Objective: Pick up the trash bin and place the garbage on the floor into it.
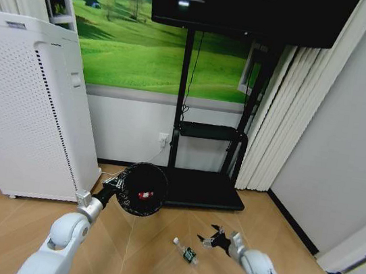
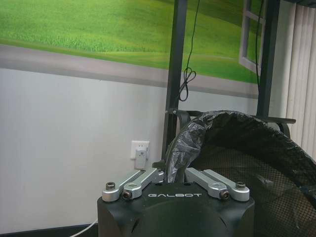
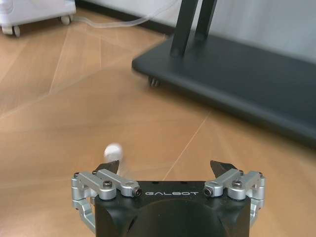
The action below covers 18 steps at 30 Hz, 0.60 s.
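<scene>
The left gripper (image 1: 116, 185) is clamped on the rim of the trash bin (image 1: 143, 189), held off the floor (image 1: 152, 255) and tipped, mouth toward the camera (red item inside). The right gripper (image 1: 213, 238), jaws wide and empty, hangs low; the bottle (image 1: 185, 251) lies just beside it, long axis diagonal, cap toward the bin.

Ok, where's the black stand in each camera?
Head view: stand at centre, behind the trash bin held by the left gripper.
Left wrist view: its post behind the bin's rim.
Right wrist view: its base ahead of the open right gripper.
Shared landmark: wall outlet, head and left wrist.
</scene>
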Motion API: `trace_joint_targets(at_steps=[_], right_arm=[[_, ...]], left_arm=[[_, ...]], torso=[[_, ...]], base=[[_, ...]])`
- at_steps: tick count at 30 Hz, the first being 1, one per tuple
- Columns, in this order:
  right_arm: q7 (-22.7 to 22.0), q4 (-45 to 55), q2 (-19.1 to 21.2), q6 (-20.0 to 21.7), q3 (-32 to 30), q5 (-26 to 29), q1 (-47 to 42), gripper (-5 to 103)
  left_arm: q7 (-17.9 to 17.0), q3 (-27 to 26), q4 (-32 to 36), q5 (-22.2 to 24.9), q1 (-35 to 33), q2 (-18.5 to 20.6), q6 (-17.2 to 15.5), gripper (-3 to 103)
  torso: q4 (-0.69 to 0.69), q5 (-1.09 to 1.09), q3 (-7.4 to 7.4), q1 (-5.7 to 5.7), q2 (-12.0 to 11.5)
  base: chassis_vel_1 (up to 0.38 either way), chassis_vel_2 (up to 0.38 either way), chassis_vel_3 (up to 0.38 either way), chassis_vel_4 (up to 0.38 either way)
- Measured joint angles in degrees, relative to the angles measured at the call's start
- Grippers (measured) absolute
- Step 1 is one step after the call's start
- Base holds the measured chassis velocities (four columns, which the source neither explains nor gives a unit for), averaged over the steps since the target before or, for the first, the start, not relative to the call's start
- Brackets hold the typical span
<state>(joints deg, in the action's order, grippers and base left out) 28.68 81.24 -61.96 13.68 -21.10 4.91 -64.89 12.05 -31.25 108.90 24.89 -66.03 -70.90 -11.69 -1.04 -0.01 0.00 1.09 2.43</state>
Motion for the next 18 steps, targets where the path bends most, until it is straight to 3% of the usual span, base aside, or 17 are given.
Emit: trace_joint_targets(at_steps=[5, 18], right_arm=[[-0.76, -9.06, -5.84, -1.76, 2.96, -3.03, 1.22, 100], [-2.47, -19.89, -11.66, -2.85, 2.58, -7.94, 4.78, 100]], left_arm=[[-0.02, -2.58, 2.44, 0.56, -2.39, 0.32, -0.04, 6], [0.55, -5.18, 3.98, 1.66, -4.09, 0.91, -0.17, 6]], torso=[[0.05, 0.01, 0.0, 0.0, 0.0], [0.01, 0.0, 0.0, 0.0, 0.0]], base=[[0.0, 0.0, 0.0, 0.0], [0.0, 0.0, 0.0, 0.0]])
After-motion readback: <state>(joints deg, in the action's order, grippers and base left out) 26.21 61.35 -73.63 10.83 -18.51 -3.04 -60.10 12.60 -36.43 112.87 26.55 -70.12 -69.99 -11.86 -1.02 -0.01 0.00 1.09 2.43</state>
